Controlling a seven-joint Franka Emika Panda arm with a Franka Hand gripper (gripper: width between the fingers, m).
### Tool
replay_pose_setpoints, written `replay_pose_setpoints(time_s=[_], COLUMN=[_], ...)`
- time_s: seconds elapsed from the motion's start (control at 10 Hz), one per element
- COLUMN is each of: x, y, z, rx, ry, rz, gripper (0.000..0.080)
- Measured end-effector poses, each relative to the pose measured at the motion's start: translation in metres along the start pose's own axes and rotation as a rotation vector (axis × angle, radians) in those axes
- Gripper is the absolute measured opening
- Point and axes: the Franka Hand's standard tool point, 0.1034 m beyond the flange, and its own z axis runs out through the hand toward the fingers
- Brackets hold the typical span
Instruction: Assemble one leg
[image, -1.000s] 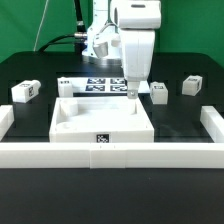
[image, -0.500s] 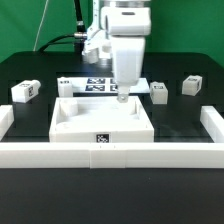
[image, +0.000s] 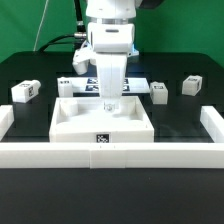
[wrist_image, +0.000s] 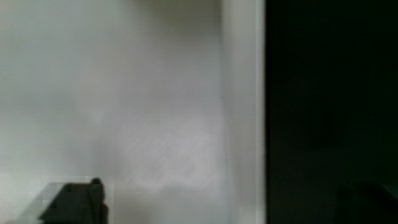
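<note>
Four legs, small white blocks with black-and-white tags, lie on the black table: two at the exterior view's left (image: 25, 91) (image: 65, 87) and two at its right (image: 158, 92) (image: 190, 86). My gripper (image: 110, 104) hangs straight down over the back middle of the large white square panel (image: 75, 120), its tips just above or at the panel's surface. It holds nothing. In the wrist view one dark finger (wrist_image: 75, 205) stands far off centre against the white panel (wrist_image: 143, 100), so the jaws are apart. The other finger is lost against the dark table.
The marker board (image: 88, 85) lies behind the panel, partly hidden by the arm. A white U-shaped fence (image: 120, 152) runs along the front and both sides. A green backdrop stands behind the table.
The arm has moved toward the exterior view's left, from the panel's back right corner to its back middle, and sits slightly lower. The legs have not moved.
</note>
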Motion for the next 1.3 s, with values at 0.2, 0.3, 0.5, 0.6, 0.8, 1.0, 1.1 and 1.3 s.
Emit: replay_pose_setpoints(time_s=[0.2,0.3,0.5,0.6,0.8,1.0,1.1,1.3], x=[-0.0013,-0.0013,-0.0013,-0.0012,-0.0011,-0.0011,-0.0011,-0.0011], y=[0.0026,0.003,0.0025,0.0022,0.0019,0.002,0.002,0.002], z=[0.0004,0.0,0.0006,0.0007,0.0009,0.0009,0.0009,0.0009], rx=[-0.001,-0.002,-0.001,0.0,0.0,0.0,0.0,0.0], ry=[-0.001,-0.001,-0.001,-0.001,-0.001,-0.001,-0.001,-0.001], rz=[0.003,0.003,0.003,0.003,0.003,0.003,0.003,0.003], gripper=[0.065,0.0523,0.0383,0.0247,0.0075,0.0057,0.0057,0.0057])
